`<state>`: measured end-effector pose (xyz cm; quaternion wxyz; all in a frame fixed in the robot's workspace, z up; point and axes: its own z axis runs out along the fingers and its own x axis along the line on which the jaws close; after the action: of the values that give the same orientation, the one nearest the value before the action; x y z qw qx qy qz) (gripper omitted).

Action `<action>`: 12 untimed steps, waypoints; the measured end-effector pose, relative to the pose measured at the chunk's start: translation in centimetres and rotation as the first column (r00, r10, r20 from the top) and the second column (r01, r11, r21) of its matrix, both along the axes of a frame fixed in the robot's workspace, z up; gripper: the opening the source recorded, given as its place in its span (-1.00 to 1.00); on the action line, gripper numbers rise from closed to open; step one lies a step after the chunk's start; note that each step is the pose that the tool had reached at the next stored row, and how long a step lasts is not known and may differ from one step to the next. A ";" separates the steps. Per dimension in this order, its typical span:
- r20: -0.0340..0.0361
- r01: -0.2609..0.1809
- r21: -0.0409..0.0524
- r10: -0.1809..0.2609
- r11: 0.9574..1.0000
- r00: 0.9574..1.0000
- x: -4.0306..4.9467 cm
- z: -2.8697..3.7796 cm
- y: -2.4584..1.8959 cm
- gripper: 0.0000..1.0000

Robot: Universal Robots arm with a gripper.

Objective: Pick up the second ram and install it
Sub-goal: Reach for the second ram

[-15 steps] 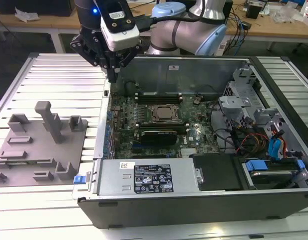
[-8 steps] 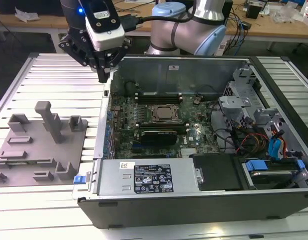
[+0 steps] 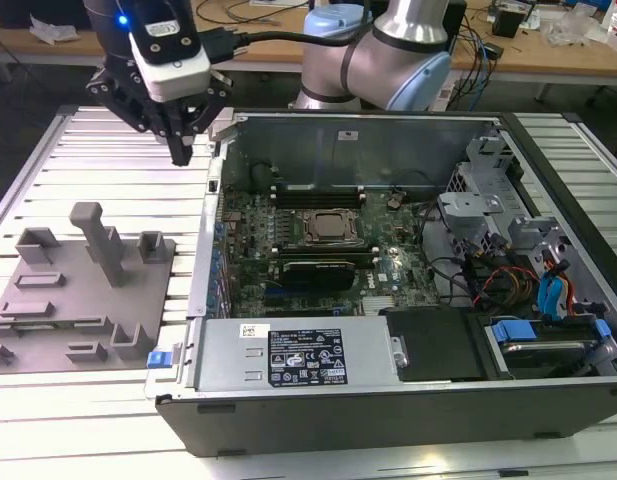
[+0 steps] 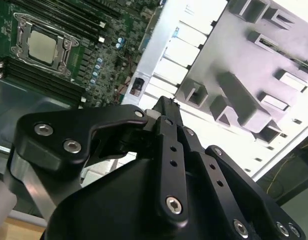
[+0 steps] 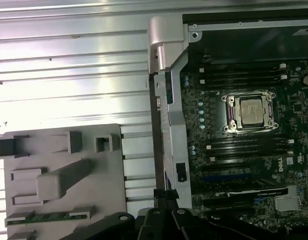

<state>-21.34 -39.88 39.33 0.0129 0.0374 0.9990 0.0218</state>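
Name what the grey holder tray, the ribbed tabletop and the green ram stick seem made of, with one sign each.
Grey holder tray: likely matte plastic; uniform dull grey, moulded blocks.
Ribbed tabletop: probably bare aluminium; bright streaked glare.
Green ram stick: seemingly circuit board; flat green strip.

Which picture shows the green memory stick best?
First wrist view: the second ram lies in the grey tray, full length visible. The second wrist view gives a thin edge; the exterior view, too small to tell.

End effector (image 3: 181, 152) points downward, fingers (image 4: 168, 145) pressed together.
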 end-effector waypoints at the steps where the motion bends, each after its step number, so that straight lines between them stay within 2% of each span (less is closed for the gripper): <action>1: 0.000 0.000 0.000 0.000 1.000 1.000 -0.35 0.00 0.00 -0.79; 6: 0.000 0.000 0.000 0.000 1.000 1.000 -1.71 0.00 0.00 -0.79; 12: 0.000 0.000 0.000 0.000 1.000 1.000 -3.73 0.00 0.00 -0.79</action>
<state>-25.06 -39.89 39.33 0.0129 0.0374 0.9990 0.0218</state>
